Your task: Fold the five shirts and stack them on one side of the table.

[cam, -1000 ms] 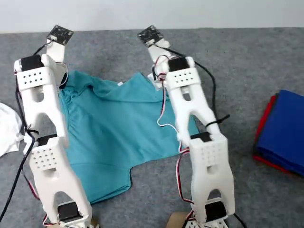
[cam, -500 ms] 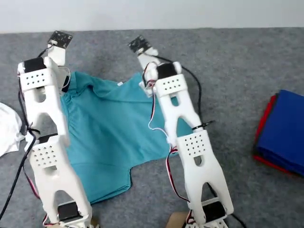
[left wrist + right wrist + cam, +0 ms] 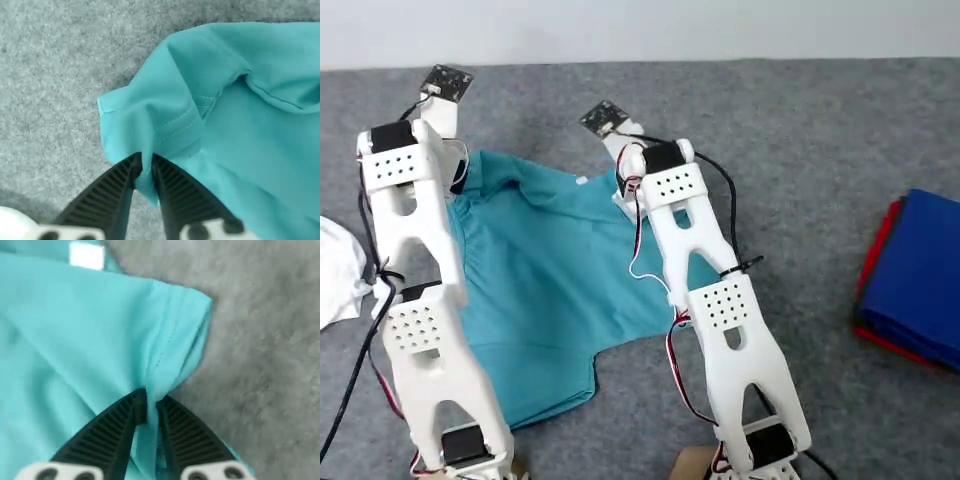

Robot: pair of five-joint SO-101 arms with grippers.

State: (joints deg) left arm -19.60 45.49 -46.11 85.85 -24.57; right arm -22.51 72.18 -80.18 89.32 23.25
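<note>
A teal shirt (image 3: 550,290) lies spread on the grey table between the two arms. At its far left corner my left gripper (image 3: 144,169) is shut on a fold of the teal shirt (image 3: 215,115) near a stitched hem. My right gripper (image 3: 148,405) is shut on the teal shirt (image 3: 90,335) at its far right corner, beside a small white label (image 3: 86,255). In the high view the left arm (image 3: 405,200) stands along the shirt's left edge and the right arm (image 3: 690,250) crosses its right side.
A folded blue shirt (image 3: 920,275) rests on a red one (image 3: 876,262) at the right edge of the table. A white shirt (image 3: 338,270) lies crumpled at the left edge. Bare grey table (image 3: 820,150) stretches between the right arm and the stack.
The right arm has swung left, coming down and closing its gripper on the shirt's far right corner. The left arm has barely moved.
</note>
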